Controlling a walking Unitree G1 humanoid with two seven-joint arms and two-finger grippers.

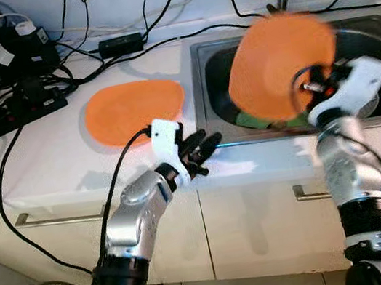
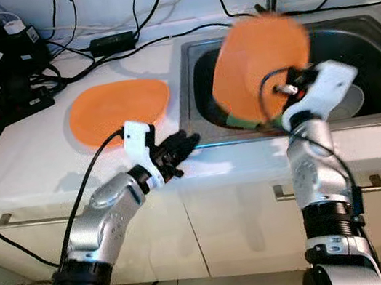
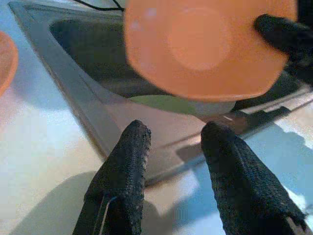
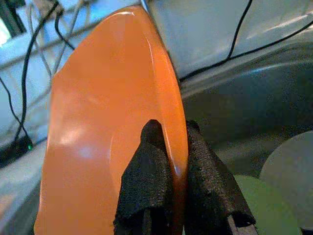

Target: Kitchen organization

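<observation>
Orange plate (image 1: 276,64) is held up on its edge above the steel sink (image 1: 207,102) by the right gripper (image 4: 168,161), whose two black fingers (image 4: 146,181) are closed tightly on the plate's rim, one on each face, as is seen in the right wrist view. The plate is tilted and slightly blurred, and it is lifted free of the basin. Below it, inside the sink, a green plate (image 4: 264,205) and a pale round plate (image 4: 291,166) are lying on the bottom. A second orange plate (image 1: 134,109) is lying flat on the white tabletop (image 1: 46,160), just beside the left edge of the sink. The left gripper (image 1: 203,151) is held over the front edge of the tabletop, near the front left corner of the sink, and its fingers (image 3: 122,181) are spread apart with nothing between them. At the back left of the tabletop a black power strip (image 1: 8,115) and many black cables (image 1: 122,47) are gathered.
</observation>
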